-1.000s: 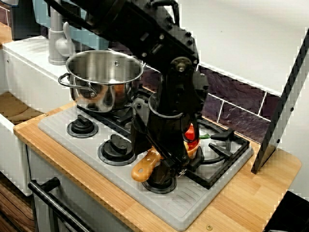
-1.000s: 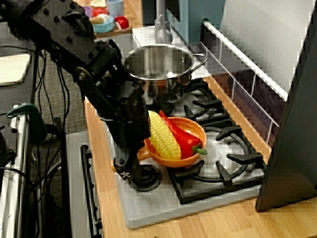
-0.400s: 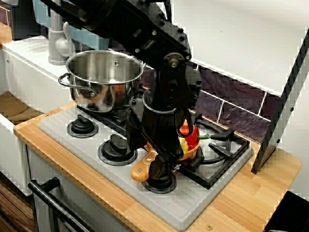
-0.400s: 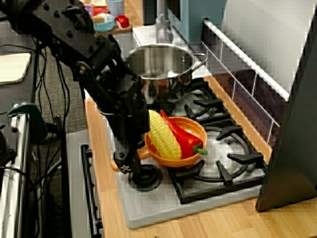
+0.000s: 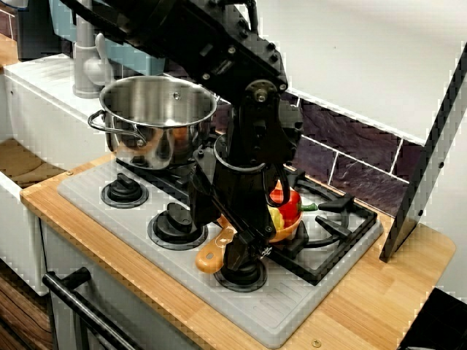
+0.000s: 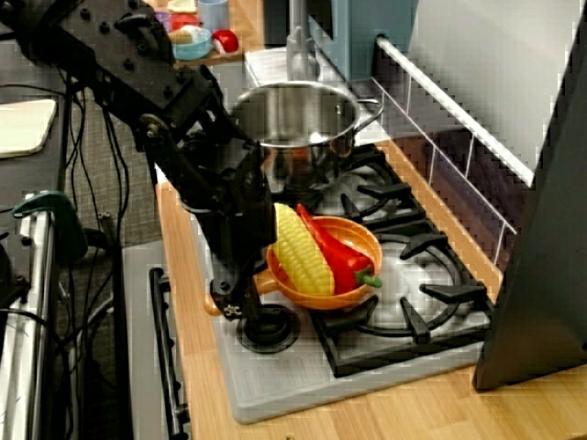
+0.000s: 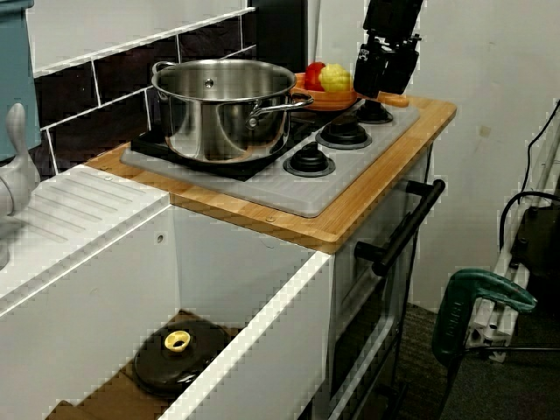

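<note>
Corn (image 6: 298,247) and a red pepper (image 6: 341,261) lie in the orange pan (image 6: 316,300) at the near edge of the stove grate (image 6: 431,293); whether the pan rests on it is unclear. The tool (image 6: 232,307) is wide open at the handle (image 6: 266,282), its dark fingertips hard to make out. In the front view the arm (image 5: 248,138) hides most of the pan. A steel pot (image 5: 157,142) stands behind it.
</note>
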Robot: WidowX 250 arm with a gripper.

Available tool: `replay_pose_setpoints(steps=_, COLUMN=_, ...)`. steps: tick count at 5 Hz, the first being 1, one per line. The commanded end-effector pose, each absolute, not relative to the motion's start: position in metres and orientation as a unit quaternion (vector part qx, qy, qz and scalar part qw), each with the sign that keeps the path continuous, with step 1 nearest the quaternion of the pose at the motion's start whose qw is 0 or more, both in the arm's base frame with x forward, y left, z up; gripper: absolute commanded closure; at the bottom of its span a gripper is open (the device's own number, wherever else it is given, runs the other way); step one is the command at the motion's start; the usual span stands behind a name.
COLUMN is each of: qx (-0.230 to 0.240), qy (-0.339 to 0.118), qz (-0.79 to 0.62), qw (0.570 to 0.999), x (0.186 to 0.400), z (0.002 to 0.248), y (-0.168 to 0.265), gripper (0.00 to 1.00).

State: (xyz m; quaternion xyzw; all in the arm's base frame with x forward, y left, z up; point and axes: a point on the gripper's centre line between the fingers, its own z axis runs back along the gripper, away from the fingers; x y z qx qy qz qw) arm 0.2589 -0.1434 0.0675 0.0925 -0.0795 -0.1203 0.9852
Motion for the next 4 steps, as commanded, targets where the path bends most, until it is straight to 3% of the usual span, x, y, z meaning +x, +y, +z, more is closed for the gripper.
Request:
replay_pose_setpoints(steps=1, qx=0.09, qy=-0.121, qz=-0.1, qw=0.983, x=0.2611, z=0.0818, y=-0.1475, gripper=0.0)
replay_pose_setpoints(steps=4, qx=0.082, qy=-0.115, qz=-0.083, qw=0.987, x=0.2694, z=0.0773, y=-0.1456, gripper=0.0)
